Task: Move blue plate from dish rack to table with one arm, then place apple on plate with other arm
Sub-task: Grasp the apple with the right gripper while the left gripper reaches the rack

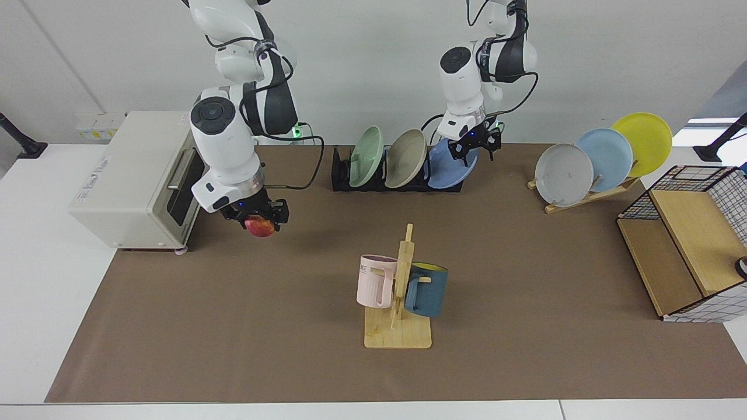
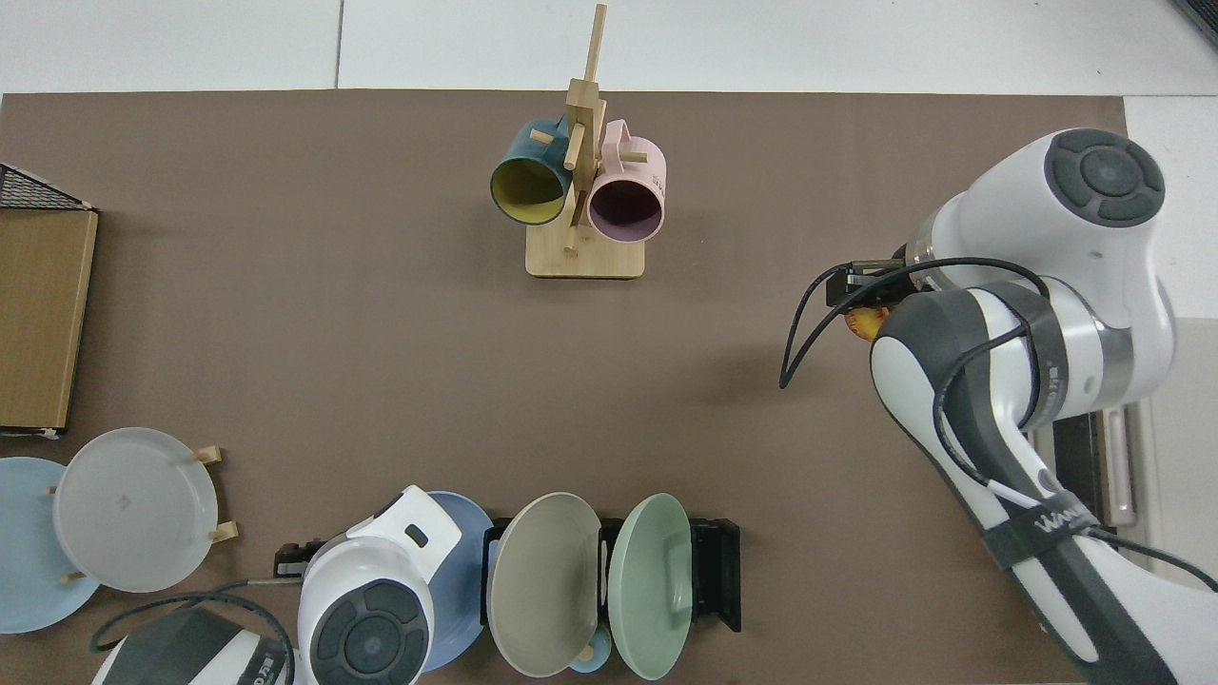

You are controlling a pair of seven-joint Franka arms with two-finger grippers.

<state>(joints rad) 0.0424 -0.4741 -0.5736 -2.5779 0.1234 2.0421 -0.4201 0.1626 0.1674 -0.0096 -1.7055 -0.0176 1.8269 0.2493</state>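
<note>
A: Where is the blue plate [image 1: 448, 169]?

B: In the dish rack [image 1: 397, 181], in the end slot nearest the wooden plate stand [image 1: 589, 195], leaning beside a beige plate [image 1: 405, 157] and a green plate [image 1: 366, 156]. The left gripper [image 1: 474, 144] is at its upper rim, jaws down over the edge. They are apart, not pinched on it. In the top view the left arm's wrist covers most of the plate [image 2: 457, 580].

A: And the apple [image 1: 260, 226]?

B: Clamped between the jaws of the right gripper [image 1: 258, 217], held up off the counter [image 1: 233, 326], just in front of the toaster oven [image 1: 140, 178]. From above only a sliver of it [image 2: 861, 323] shows under the wrist.

A: Any open room?

B: The brown mat is bare between the rack and the mug tree [image 1: 400, 291], which carries a pink mug [image 1: 373, 280] and a dark blue mug [image 1: 427, 289]. It is also bare from the mug tree out to the wire basket [image 1: 694, 233] and along the near edge.
</note>
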